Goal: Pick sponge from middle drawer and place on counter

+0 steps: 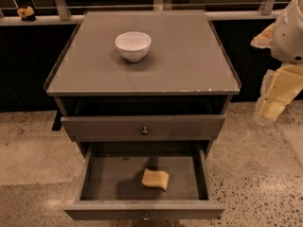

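The pale-yellow sponge [155,179] lies on the dark floor of the open middle drawer [94,183], right of centre and near its front. The grey counter [189,65] spreads above, with a white bowl [133,45] on its back left part. My gripper [274,103] hangs at the right edge of the view, beside the cabinet and well to the right of the drawer, with its yellowish pads pointing down. It holds nothing.
The closed upper drawer front [144,126] with a round knob sits between counter and open drawer. Speckled floor [255,174] surrounds the cabinet. A railing and ledge [42,19] run behind, with a small yellow object [26,12] at the far left.
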Available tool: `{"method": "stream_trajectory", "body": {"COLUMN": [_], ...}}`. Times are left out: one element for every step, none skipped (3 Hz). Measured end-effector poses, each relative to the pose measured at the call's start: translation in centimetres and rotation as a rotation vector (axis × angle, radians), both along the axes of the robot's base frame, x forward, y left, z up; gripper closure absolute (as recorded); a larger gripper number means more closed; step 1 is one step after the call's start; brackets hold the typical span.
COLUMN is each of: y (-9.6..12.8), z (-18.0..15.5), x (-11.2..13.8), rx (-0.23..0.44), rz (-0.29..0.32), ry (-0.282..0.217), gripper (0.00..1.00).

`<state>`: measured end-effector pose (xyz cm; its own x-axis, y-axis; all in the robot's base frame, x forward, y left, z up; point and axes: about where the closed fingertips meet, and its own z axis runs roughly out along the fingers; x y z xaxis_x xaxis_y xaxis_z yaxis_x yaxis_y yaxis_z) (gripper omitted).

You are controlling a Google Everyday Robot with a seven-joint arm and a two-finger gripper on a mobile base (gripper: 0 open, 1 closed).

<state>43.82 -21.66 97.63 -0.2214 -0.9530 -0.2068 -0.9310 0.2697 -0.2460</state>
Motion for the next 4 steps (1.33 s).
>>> {"method": "stream_trajectory", "body": {"y": [0.0,-0.3,-0.8,-0.8], "z": [0.0,-1.4,-2.9,-3.4], "x": [0.0,0.3,0.5,0.6], "rx": [0.0,0.009,-0.003,-0.028], "rz": [0.0,-0.006,-0.021,-0.023], "ry": [0.0,0.009,0.026,0.01], "gripper": [0.0,0.0,0.0,0.0]}}
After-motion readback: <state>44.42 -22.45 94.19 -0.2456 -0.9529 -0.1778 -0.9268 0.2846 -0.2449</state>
